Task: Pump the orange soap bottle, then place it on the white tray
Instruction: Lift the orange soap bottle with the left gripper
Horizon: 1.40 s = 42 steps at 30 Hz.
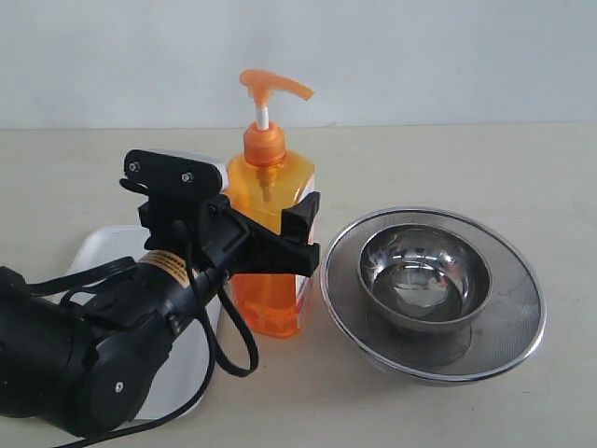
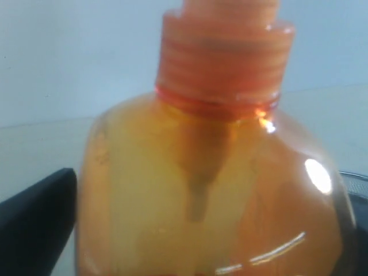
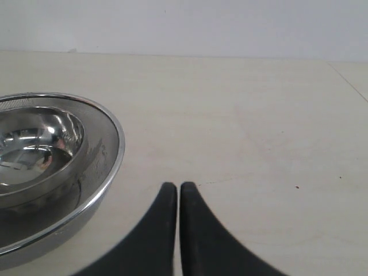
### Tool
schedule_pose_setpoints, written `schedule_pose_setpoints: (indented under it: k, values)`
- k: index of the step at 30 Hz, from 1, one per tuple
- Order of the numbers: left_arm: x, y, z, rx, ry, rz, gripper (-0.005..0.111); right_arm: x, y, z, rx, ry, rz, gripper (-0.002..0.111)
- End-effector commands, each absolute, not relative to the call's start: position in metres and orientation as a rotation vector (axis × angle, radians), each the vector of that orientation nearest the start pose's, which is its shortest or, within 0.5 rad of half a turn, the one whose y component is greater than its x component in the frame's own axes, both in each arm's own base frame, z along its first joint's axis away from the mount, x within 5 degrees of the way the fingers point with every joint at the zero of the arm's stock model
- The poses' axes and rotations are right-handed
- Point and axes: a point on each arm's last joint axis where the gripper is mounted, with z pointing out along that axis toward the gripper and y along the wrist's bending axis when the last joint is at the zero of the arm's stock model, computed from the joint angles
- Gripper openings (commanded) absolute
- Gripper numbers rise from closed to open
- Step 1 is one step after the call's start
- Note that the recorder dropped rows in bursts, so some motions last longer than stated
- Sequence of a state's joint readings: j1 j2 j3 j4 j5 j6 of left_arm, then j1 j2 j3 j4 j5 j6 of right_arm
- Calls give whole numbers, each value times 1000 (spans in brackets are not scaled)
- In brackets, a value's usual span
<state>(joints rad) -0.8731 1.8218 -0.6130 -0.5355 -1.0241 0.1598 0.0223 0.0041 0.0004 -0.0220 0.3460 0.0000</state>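
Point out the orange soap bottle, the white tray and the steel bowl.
orange soap bottle (image 1: 269,303), exterior view, lower part of its body.
white tray (image 1: 98,247), exterior view, bare corner near its rim.
steel bowl (image 1: 424,280), exterior view, inside bottom.

A round steel bowl (image 1: 425,273) sits inside a wide mesh strainer (image 1: 519,285) with a polished rim, near the left gripper (image 1: 266,222), on its right in the exterior view. Both rest on a pale beige table (image 1: 504,168) that runs beyond that gripper to a plain white wall (image 1: 420,56).
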Motion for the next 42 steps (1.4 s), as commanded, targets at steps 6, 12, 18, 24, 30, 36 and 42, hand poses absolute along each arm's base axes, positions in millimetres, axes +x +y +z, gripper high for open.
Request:
schedule_pose_setpoints:
  k: [6,12,18,24,30,36,42]
  values:
    - [236,-217,157,282,1711,-355,35,54,0,183,-35,1817,-14,0]
    - [236,-217,157,328,1701,-321,5,54,0,183,-35,1817,-14,0]
    - [236,-217,157,328,1701,-321,5,54,0,183,-35,1817,-14,0]
    - [236,-217,157,328,1701,-321,5,54,0,183,-35,1817,-14,0]
    - [236,-215,156,304,1710,-313,5,54,0,183,-35,1817,-14,0]
    - [236,-216,157,311,1707,-315,5,54,0,184,-37,1807,-18,0]
    - [236,-216,157,313,1706,-316,5,54,0,184,-39,1805,-20,0]
